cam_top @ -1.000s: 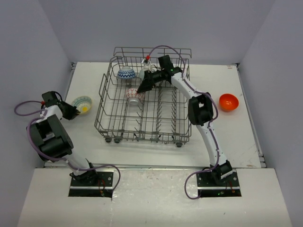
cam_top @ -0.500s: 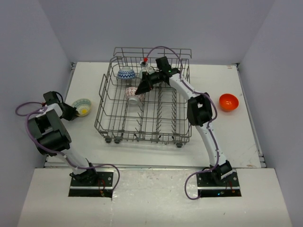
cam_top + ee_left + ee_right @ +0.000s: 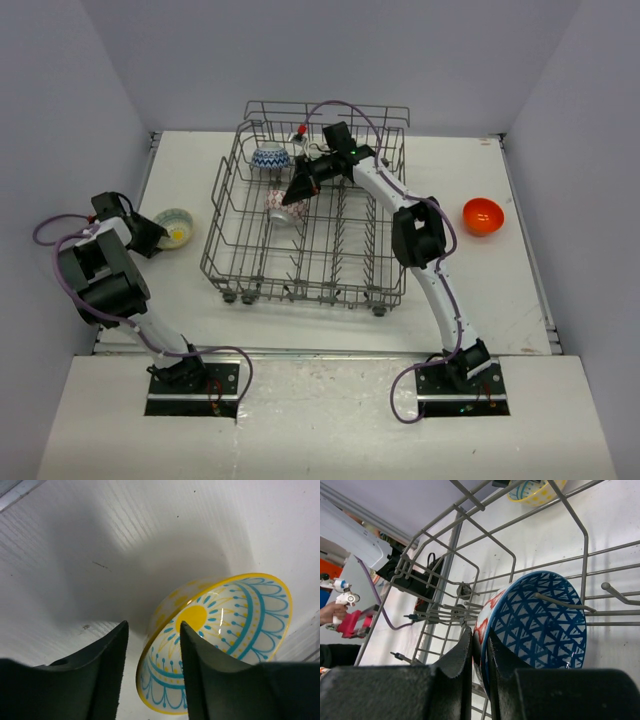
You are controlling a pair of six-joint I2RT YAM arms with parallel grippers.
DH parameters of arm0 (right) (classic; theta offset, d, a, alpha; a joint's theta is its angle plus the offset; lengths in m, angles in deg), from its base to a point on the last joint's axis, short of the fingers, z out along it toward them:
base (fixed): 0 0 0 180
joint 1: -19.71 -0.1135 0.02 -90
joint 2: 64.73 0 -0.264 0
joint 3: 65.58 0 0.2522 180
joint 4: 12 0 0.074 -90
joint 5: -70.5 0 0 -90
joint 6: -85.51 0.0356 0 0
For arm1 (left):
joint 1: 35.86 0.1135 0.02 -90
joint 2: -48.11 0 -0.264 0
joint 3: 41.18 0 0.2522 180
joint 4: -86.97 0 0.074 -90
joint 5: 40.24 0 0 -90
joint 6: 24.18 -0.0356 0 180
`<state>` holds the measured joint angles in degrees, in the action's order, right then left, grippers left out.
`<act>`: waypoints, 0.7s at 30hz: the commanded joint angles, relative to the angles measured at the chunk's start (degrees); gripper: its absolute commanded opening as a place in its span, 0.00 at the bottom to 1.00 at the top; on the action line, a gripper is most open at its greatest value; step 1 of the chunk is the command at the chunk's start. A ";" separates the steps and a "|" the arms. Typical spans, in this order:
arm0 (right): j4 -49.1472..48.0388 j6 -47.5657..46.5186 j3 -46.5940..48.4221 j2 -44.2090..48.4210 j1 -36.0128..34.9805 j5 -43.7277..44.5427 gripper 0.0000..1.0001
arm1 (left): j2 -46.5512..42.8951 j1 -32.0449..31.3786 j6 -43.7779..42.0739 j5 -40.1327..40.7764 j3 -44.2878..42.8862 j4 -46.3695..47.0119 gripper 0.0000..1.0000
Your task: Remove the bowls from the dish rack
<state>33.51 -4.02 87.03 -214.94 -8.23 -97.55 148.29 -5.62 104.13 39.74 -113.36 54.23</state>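
Note:
The grey wire dish rack (image 3: 330,250) stands mid-table. My right gripper (image 3: 291,197) reaches into it from the back and is shut on the rim of the red-and-white zigzag bowl (image 3: 283,208). In the right wrist view that bowl (image 3: 540,625) stands on edge among the tines, blue triangles inside, its rim pinched at my right gripper (image 3: 481,645). A blue-and-white bowl (image 3: 268,157) sits in the rack's back left corner. The cream bowl with yellow inside (image 3: 175,226) rests on the table left of the rack. My left gripper (image 3: 152,645) is open astride the rim of that cream bowl (image 3: 225,630).
An orange-red bowl (image 3: 482,215) sits on the table right of the rack. The small white part with a red top (image 3: 301,131) is on my right wrist. The rack's tall wire sides enclose my right wrist. Grey walls close the table on three sides.
My left gripper's jaws have parted and let go of the cream bowl, now on the table. My right gripper has reached further into the rack and shut on the zigzag bowl's rim.

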 commanded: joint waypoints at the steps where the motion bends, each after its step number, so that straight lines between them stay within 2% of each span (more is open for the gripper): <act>1: 2.89 0.67 0.02 1.94 0.26 1.84 0.00 | -0.34 0.52 -0.86 1.14 -1.71 0.35 0.48; 2: 2.27 1.19 -0.07 2.20 0.26 1.49 0.00 | -0.42 0.52 -0.86 1.32 -1.79 0.26 0.54; 3: 1.74 1.64 -0.07 2.29 0.26 0.97 0.00 | -0.51 0.52 -0.86 1.32 -1.88 0.00 0.70; 7: -3.17 6.54 -0.15 3.17 0.17 -0.97 0.00 | -0.95 0.52 -0.77 1.14 -1.62 0.09 0.78; 10: -8.09 11.37 -0.85 4.40 0.08 -3.33 0.00 | -1.56 0.52 -1.04 2.11 -1.62 -0.70 0.96; 14: -17.92 20.25 -3.30 6.33 -0.36 -7.02 0.00 | -3.15 0.61 -1.13 2.46 -1.44 -1.23 0.99; 18: -26.62 27.20 -3.49 7.74 -0.97 -8.53 0.00 | -4.55 0.52 -0.86 1.67 -1.79 -2.28 0.97; 20: -32.33 34.05 -5.59 8.62 -1.32 -9.93 0.00 | -4.99 0.52 -0.95 2.20 -2.14 -3.42 0.96; 21: -39.06 39.12 -6.30 8.97 -1.67 -10.90 0.00 | -5.87 0.52 -0.86 2.55 -1.97 -3.52 0.96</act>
<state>11.43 21.53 81.11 -214.55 -8.04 -100.54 146.32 -5.75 103.73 39.87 -113.88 51.26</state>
